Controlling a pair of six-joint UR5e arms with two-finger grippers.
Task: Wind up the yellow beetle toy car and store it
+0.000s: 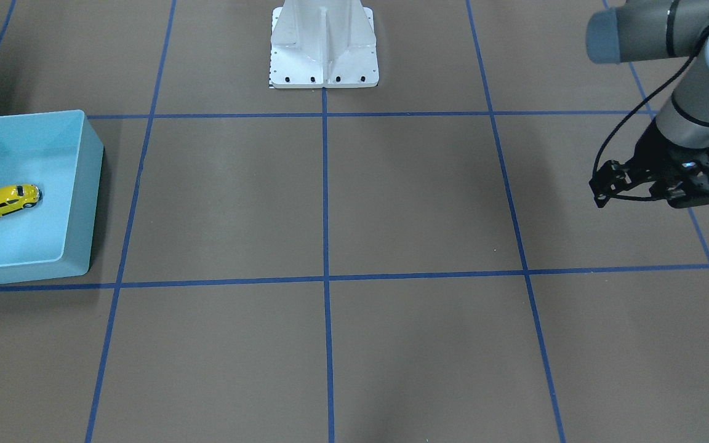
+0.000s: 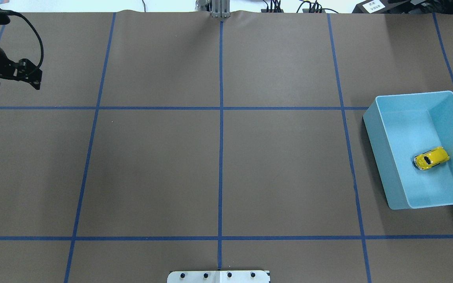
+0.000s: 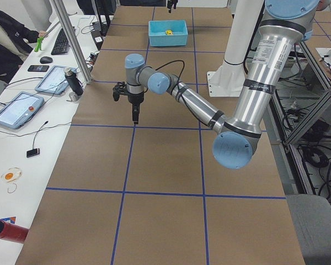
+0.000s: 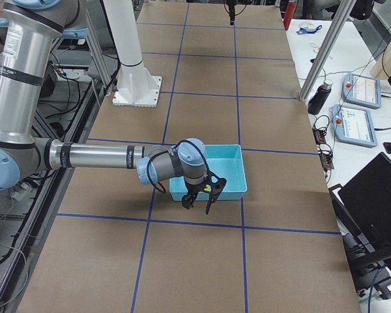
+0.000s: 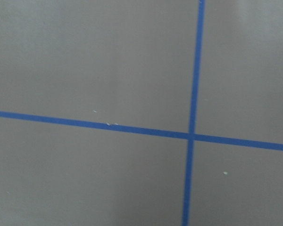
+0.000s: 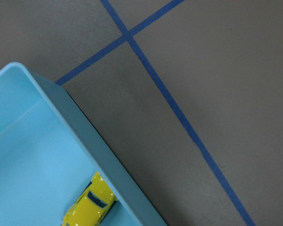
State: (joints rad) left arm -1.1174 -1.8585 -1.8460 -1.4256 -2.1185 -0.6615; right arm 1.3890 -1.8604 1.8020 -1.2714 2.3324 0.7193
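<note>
Location: yellow beetle toy car (image 2: 431, 158) is seen on its wheels inside the light-blue bin (image 2: 380, 157), near one long wall.
Tools: right tool (image 4: 197, 205) is hung by the bin's edge, left tool (image 3: 135, 113) well apart over the counter (image 2: 151, 165); spread or pressed together cannot be told.
Risk: if wound, the car may be driven into a wall; the bin could be nudged by a low pass.
Surfaces: glossy rounded body, likely slippery; smooth plastic bin; matte brown counter crossed by blue tape (image 2: 220, 118).

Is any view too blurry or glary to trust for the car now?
Left wrist view: soft, only brown paper table cover and blue tape lines. Right wrist view: sharp; tiny glossy yellow beetle toy car in the light-blue plastic bin, cropped at the bottom edge. Overhead view: even light, car crisp, bin shadow on its left.
</note>
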